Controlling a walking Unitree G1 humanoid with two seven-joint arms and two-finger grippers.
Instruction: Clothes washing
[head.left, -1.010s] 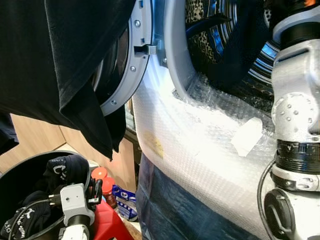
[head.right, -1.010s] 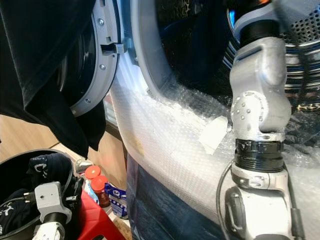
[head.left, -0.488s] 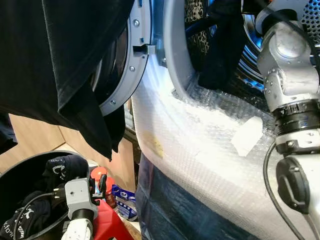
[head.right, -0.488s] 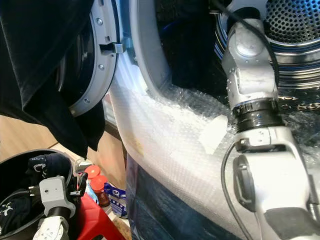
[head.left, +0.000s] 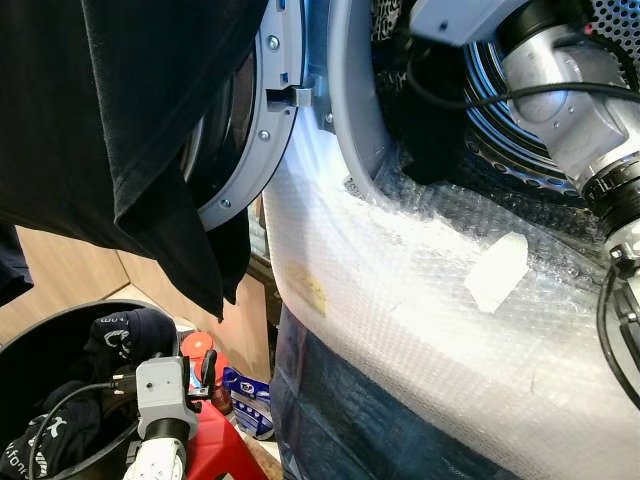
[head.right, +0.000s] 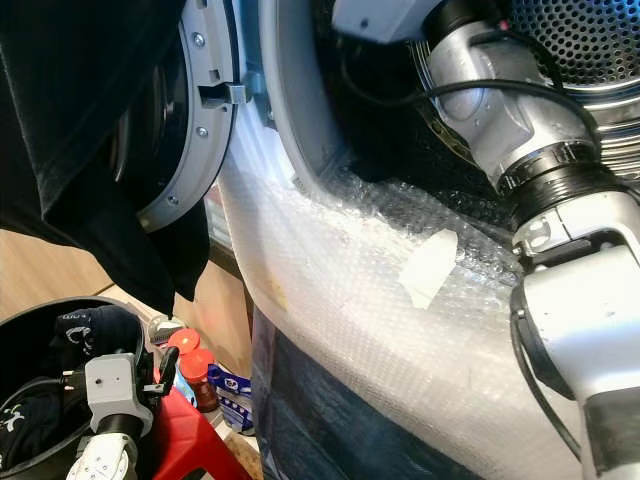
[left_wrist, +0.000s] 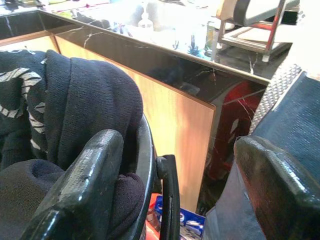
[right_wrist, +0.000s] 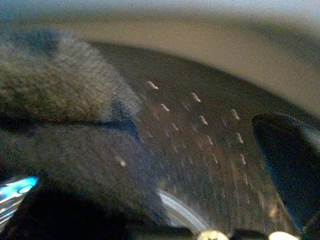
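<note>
Right gripper reaches inside the washer drum, beside dark clothing; finger state cannot be told (blurred). Left gripper, fingers parted and empty, hangs over the black laundry basket at lower left.

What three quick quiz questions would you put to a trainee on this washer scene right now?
1. True or false: the silver right arm reaches into the perforated steel drum of the washing machine.
2. What covers the machine's front below the opening? A. clear bubble wrap; B. a striped towel; C. brown cardboard.
3. Fill in: the left gripper, next to the round black basket of dark clothes, has its jaws ____.

Key: 1 true; 2 A; 3 open.
</note>
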